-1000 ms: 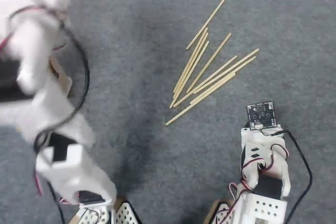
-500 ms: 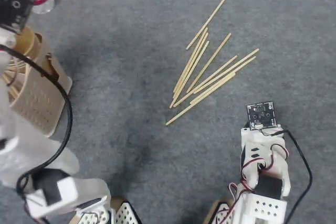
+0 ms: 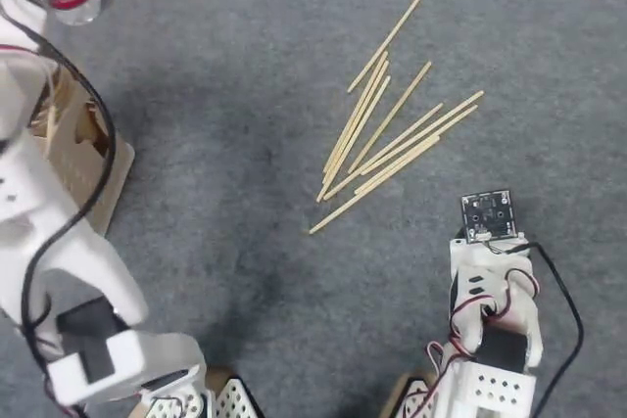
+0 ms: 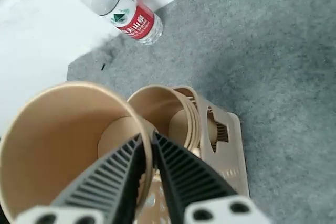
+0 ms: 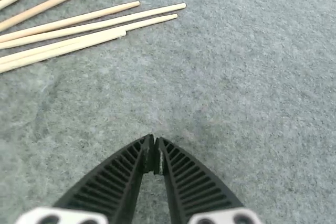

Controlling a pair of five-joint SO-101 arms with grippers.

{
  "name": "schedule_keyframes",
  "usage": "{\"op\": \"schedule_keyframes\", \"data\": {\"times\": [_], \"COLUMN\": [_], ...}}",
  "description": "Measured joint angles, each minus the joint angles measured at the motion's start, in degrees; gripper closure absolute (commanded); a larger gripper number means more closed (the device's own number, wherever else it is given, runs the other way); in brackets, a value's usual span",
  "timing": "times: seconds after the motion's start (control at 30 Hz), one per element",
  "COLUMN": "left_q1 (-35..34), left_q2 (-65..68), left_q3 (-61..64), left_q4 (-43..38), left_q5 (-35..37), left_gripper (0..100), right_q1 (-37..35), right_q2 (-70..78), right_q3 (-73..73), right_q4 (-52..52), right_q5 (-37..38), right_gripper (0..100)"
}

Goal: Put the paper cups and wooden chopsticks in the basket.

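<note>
The left gripper (image 4: 148,138) is pinching a cup's (image 4: 52,140) rim above the basket (image 4: 233,150), which is sitting at the mat's (image 3: 245,95) 9 o'clock edge, largely hidden under that arm. The chopsticks (image 3: 392,134) are lying toward 1 o'clock with open mat all around. The right gripper (image 5: 156,153) is resting closed and empty at 5 o'clock.

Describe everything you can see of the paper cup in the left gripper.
The tan paper cup is round and plain, with a thin rolled rim. Its open mouth is turned to the wrist camera, so the smooth inner wall and flat round bottom show. It looks undented. The left gripper is shut on its wall at the rim, with one of the black ribbed fingers outside and one inside. It hangs close by the beige perforated basket, which holds a stack of nested tan cups. Whether they touch cannot be told.
</note>
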Motion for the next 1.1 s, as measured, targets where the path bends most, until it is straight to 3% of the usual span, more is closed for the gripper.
{"op": "schedule_keyframes", "data": {"times": [0.3,0.5,0.77,0.93,1.1], "left_q1": [0.2,2.1,2.2,-0.3,-6.1], "left_q2": [4.0,4.0,4.0,4.3,8.7], "left_q3": [0.5,0.4,-7.5,-14.5,-11.3], "left_q4": [0.2,2.7,2.7,-2.0,-10.8], "left_q5": [2.5,3.7,9.4,15.5,21.0], "left_gripper": [97,80,80,80,80], "right_q1": [0.0,0.0,0.0,0.0,0.0], "right_q2": [0.0,0.0,0.0,0.0,0.0], "right_q3": [0.0,0.0,0.0,0.0,0.0], "right_q4": [0.0,0.0,0.0,0.0,0.8], "right_q5": [0.0,0.0,0.0,0.0,0.0], "right_gripper": [98.6,98.6,98.6,98.6,98.4]}}
